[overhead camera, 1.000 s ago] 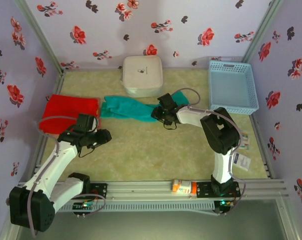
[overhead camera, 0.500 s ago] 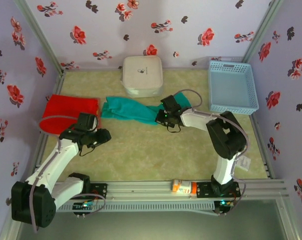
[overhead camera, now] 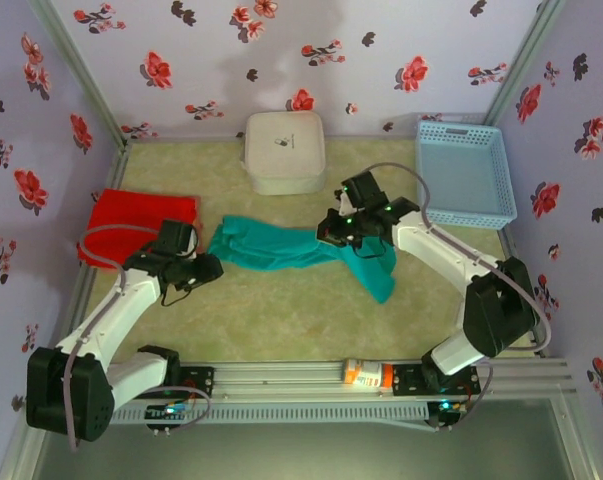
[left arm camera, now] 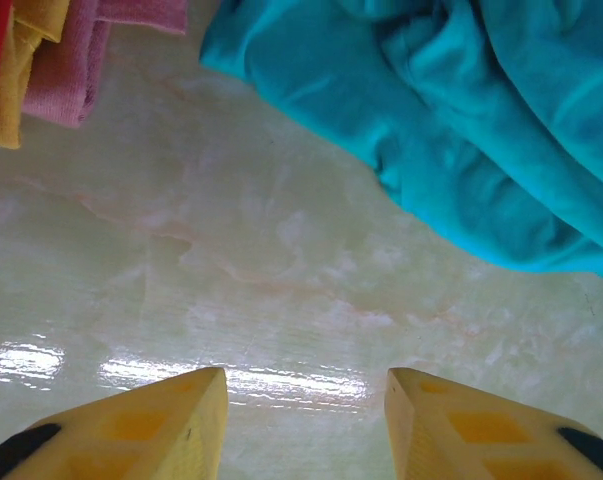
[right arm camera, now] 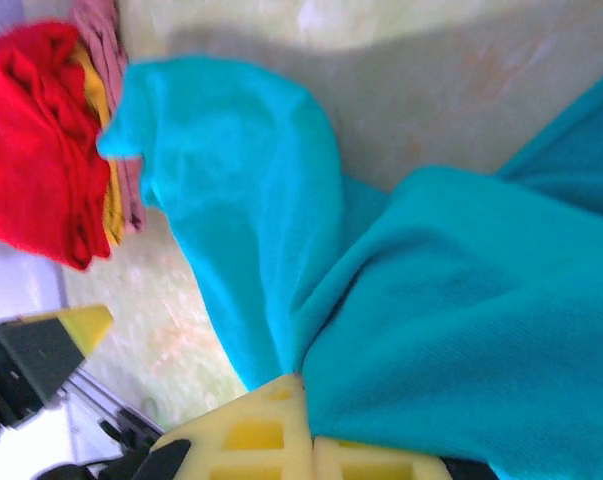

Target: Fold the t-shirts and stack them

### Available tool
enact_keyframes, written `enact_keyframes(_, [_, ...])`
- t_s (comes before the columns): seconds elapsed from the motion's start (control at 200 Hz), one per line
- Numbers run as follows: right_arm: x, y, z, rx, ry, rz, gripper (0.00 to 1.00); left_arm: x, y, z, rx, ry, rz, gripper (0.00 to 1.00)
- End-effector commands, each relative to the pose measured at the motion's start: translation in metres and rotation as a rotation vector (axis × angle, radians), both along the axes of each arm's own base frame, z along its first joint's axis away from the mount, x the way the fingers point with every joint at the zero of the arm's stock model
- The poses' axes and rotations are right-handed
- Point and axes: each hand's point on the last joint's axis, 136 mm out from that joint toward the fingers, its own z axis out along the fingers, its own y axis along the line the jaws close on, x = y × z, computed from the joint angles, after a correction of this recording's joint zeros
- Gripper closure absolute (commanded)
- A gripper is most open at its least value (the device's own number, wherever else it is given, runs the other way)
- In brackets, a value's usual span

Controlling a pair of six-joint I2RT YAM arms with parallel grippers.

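Top external view: the teal t-shirt point(overhead camera: 281, 250) lies crumpled across the middle of the table point(overhead camera: 281, 330), a rumpled band running from 9 o'clock to 3 o'clock, with a flap trailing off toward 5 o'clock. The right gripper point(overhead camera: 341, 228) is at the band's 3 o'clock end. On the right wrist camera its 2 yellow fingers are pinched together on a bunch of the teal cloth point(right arm camera: 431, 330), which fans away from the right gripper point(right arm camera: 306, 420) in folds. The left gripper point(overhead camera: 209, 268) hangs just beside the shirt's 9 o'clock end, not touching it. From the left wrist camera the left gripper point(left arm camera: 303, 385) has its jaws apart with only bare, glossy tabletop point(left arm camera: 231, 260) between them, and the teal hem point(left arm camera: 451, 130) lies ahead toward 1 o'clock. The red t-shirt point(overhead camera: 141, 215) rests folded at the table's 9 o'clock edge, near the left arm and apart from the teal one. Both wrist cameras catch it, with yellow point(right arm camera: 111, 200) and pink point(left arm camera: 81, 60) cloth showing at the edge of the red point(right arm camera: 31, 130). A white box point(overhead camera: 284, 150) sits at 12 o'clock against the back wall. A light-blue basket point(overhead camera: 466, 215) stands at 2 o'clock, well apart from both shirts.
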Motion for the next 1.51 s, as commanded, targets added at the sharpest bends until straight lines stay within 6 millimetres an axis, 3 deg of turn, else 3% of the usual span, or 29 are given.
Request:
enact_keyframes(0.0, [0.032, -0.008, 0.0, 0.067, 0.025, -0.09, 0.97, 0.011, -0.001, 0.008, -0.003, -0.04, -0.003, 0.55])
enact_keyframes(0.11, [0.064, -0.015, -0.029, 0.053, 0.071, -0.151, 0.91, 0.017, -0.007, 0.01, -0.033, -0.05, -0.005, 0.55])
enact_keyframes(0.2, [0.079, -0.012, -0.049, 0.039, 0.096, -0.158, 0.59, 0.023, -0.016, 0.011, -0.062, -0.056, -0.016, 0.54])
enact_keyframes(0.32, [0.077, -0.009, -0.053, 0.019, 0.083, -0.138, 0.33, 0.03, -0.032, 0.007, -0.101, -0.047, -0.038, 0.54])
enact_keyframes(0.485, [0.052, -0.033, -0.039, -0.068, 0.0, -0.135, 0.18, 0.047, -0.051, 0.001, -0.126, -0.056, -0.048, 0.53])
enact_keyframes(0.65, [0.009, -0.084, -0.042, -0.25, -0.011, -0.178, 0.16, 0.071, -0.061, -0.004, -0.118, -0.071, -0.045, 0.54])
enact_keyframes(0.92, [-0.062, -0.15, -0.062, -0.438, 0.033, -0.276, 0.18, 0.1, -0.065, -0.024, -0.062, -0.064, -0.037, 0.53])
enact_keyframes(1.075, [-0.09, -0.159, -0.085, -0.49, 0.07, -0.268, 0.23, 0.109, -0.07, -0.031, -0.038, -0.078, -0.034, 0.53])
enact_keyframes(1.2, [-0.103, -0.151, -0.102, -0.506, 0.081, -0.238, 0.25, 0.114, -0.072, -0.038, -0.031, -0.083, -0.025, 0.54])
enact_keyframes(1.5, [-0.106, -0.155, -0.128, -0.584, 0.071, -0.242, 0.38, 0.129, -0.076, -0.045, -0.019, -0.102, -0.017, 0.64])
